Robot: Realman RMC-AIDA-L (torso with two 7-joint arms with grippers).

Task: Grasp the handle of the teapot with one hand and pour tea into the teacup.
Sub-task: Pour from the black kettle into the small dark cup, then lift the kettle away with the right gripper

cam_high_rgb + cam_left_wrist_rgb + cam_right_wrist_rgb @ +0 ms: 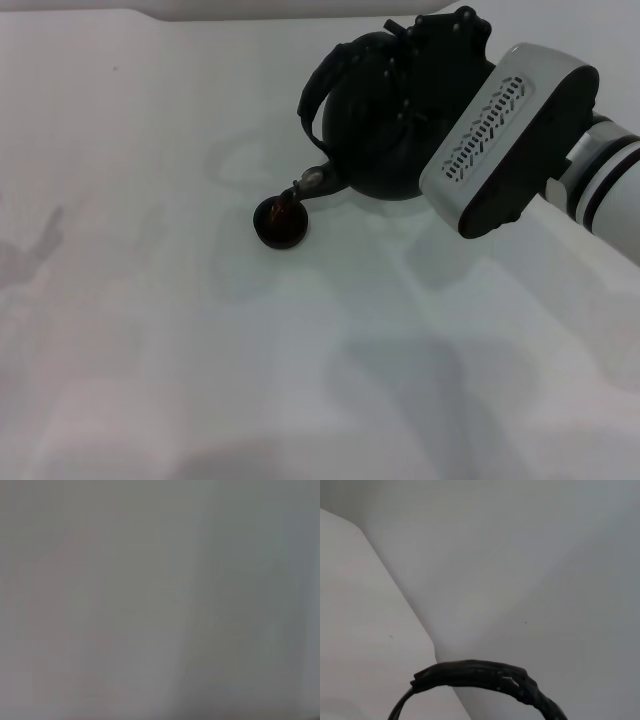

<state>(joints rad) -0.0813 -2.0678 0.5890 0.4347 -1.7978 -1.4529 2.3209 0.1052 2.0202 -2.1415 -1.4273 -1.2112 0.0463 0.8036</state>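
Observation:
The black teapot [365, 135] is held off the white table and tipped to the left. Its short spout [312, 182] points down over the rim of the tiny dark teacup [281, 222]. The cup stands on the table and an amber glint shows inside it. My right gripper [400, 55] comes in from the right and is shut on the thick black arched handle [318, 88] at the top of the pot. The handle also shows as a ribbed black arc in the right wrist view [480, 675]. My left gripper is out of view.
The white tabletop [150, 330] spreads to the left and front of the cup. My right arm's white wrist housing [505, 135] hangs over the table's right side. The left wrist view shows only a plain grey surface.

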